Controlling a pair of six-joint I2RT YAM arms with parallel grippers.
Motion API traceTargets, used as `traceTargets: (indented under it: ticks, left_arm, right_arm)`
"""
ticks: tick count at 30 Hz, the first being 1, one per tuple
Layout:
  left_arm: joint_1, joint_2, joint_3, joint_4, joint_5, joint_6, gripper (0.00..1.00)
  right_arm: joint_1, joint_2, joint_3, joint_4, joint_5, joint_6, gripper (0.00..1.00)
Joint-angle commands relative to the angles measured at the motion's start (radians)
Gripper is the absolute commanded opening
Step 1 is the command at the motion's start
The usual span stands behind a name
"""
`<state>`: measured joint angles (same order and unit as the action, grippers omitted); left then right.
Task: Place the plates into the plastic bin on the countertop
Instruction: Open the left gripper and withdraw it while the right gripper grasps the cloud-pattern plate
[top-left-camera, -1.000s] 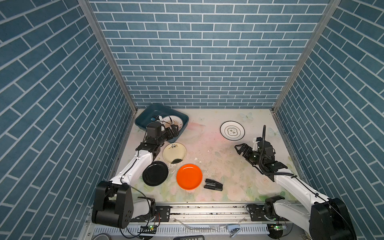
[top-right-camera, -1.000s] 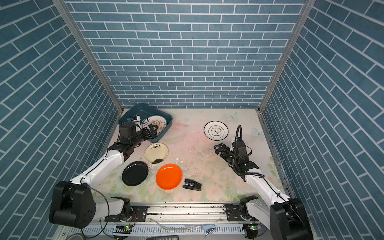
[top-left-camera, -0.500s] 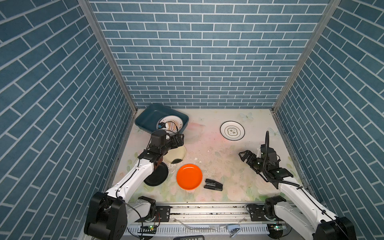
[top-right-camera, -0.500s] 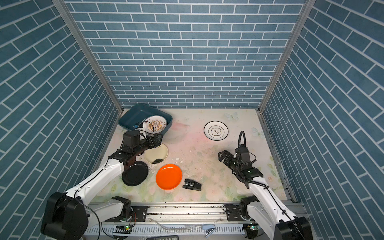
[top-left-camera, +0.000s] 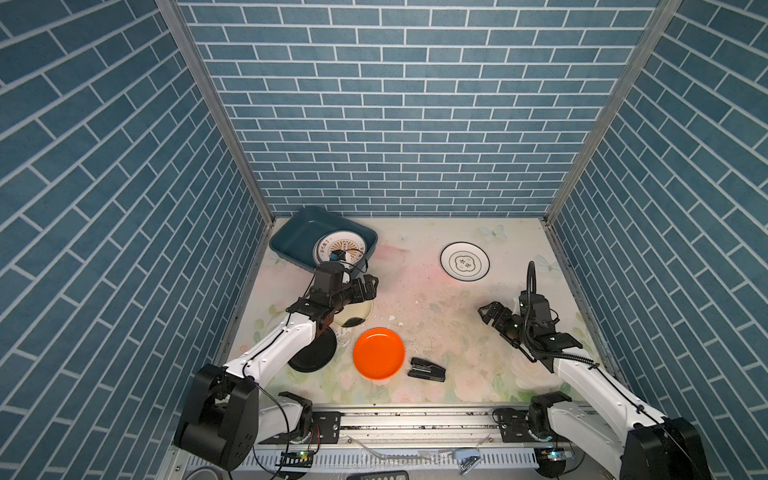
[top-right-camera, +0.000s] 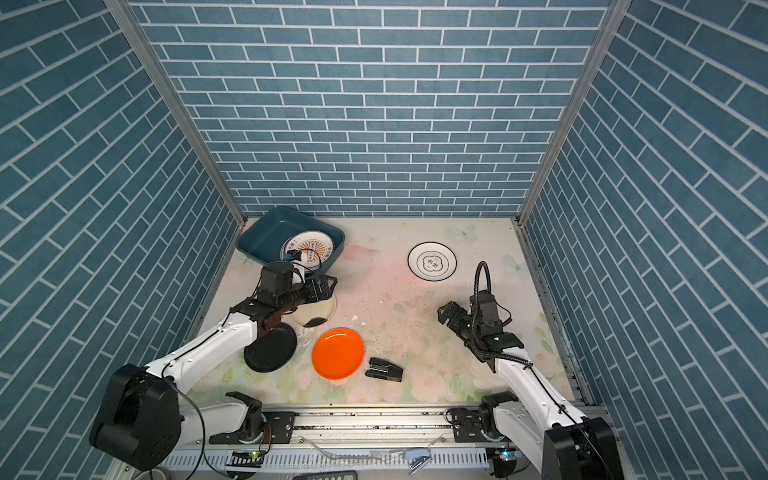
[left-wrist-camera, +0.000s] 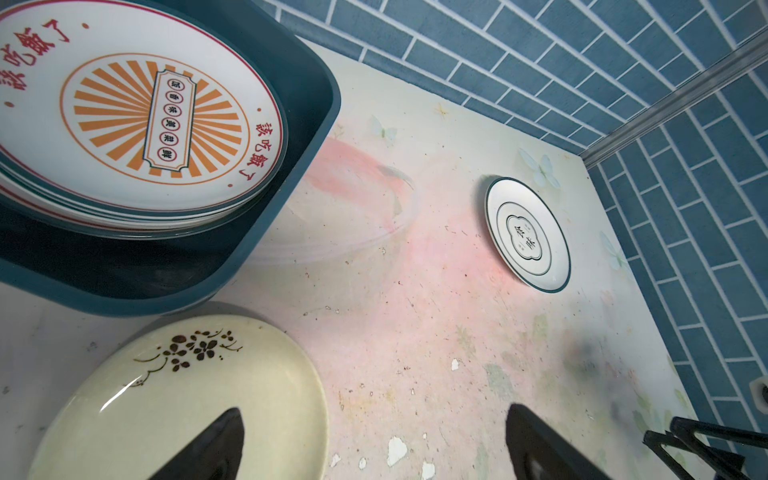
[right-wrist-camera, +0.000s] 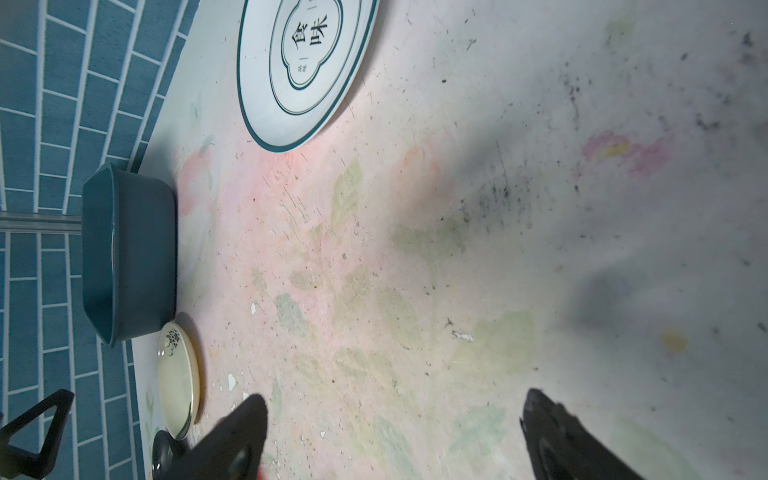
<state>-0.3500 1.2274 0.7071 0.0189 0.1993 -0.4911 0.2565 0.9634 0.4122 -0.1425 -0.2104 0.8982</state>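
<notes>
The teal plastic bin (top-left-camera: 291, 237) (left-wrist-camera: 291, 166) stands at the back left of the countertop (top-left-camera: 419, 291) and holds a stack of sunburst-print plates (top-left-camera: 343, 248) (left-wrist-camera: 137, 112). In front of it lie a cream plate (top-left-camera: 355, 318) (left-wrist-camera: 187, 399), a black plate (top-left-camera: 316, 353) and an orange plate (top-left-camera: 378, 353). A teal-rimmed white plate (top-left-camera: 464, 263) (right-wrist-camera: 305, 62) lies at the back right. My left gripper (top-left-camera: 365, 286) (left-wrist-camera: 374, 415) is open, one finger over the cream plate's edge. My right gripper (top-left-camera: 490, 313) (right-wrist-camera: 395, 399) hangs open over bare countertop.
A small black stapler-like object (top-left-camera: 427, 370) lies just right of the orange plate. Blue brick walls close in the left, back and right sides. My left forearm crosses over part of the black plate.
My left gripper has drawn back from over the bin to above the cream plate. The right gripper has shifted slightly toward the front. Both stay open.
</notes>
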Motion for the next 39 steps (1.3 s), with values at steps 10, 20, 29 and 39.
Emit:
traceTargets:
  ticks: [10, 20, 29, 39]
  left_arm:
    - [-0.010, -0.120, -0.006, -0.037, -0.044, 0.026, 1.00]
    - [-0.010, -0.115, -0.006, -0.053, -0.054, 0.025, 1.00]
    - [-0.010, -0.106, -0.038, -0.016, -0.037, 0.000, 1.00]
    - [-0.010, -0.066, -0.053, 0.047, 0.022, -0.019, 1.00]
  right_arm:
    - [-0.008, 0.047, 0.029, -0.003, -0.006, 0.016, 0.95]
    - [-0.014, 0.041, 0.050, -0.059, 0.028, 0.002, 0.99]
    - [-0.035, 0.135, 0.100, -0.025, 0.032, -0.028, 0.99]
    - [-0.101, 0.442, 0.225, 0.133, -0.006, -0.052, 0.91]
